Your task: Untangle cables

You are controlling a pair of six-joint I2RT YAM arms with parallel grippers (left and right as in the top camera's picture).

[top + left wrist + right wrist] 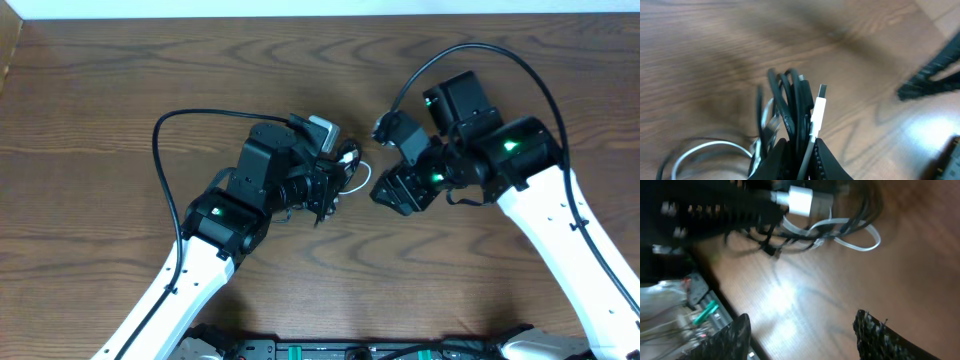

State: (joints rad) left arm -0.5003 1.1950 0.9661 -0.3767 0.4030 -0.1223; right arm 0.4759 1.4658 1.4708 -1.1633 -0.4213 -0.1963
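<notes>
The cables are a small tangled bunch of thin black cords and one white cord (350, 168) near the table's middle. My left gripper (328, 186) is shut on the bunch. In the left wrist view the black cords (792, 112) and the white plug end (818, 112) stick up out of the closed jaws (802, 150). My right gripper (385, 193) is open and empty, just right of the bunch. In the right wrist view the white loop (855, 235) and a white plug (800, 199) lie beyond the spread fingers (802, 335).
The brown wooden table (120, 70) runs all round. Thick black arm wires arc over each arm (160, 150) (545, 90). The robot base rail (350, 350) lies along the front edge.
</notes>
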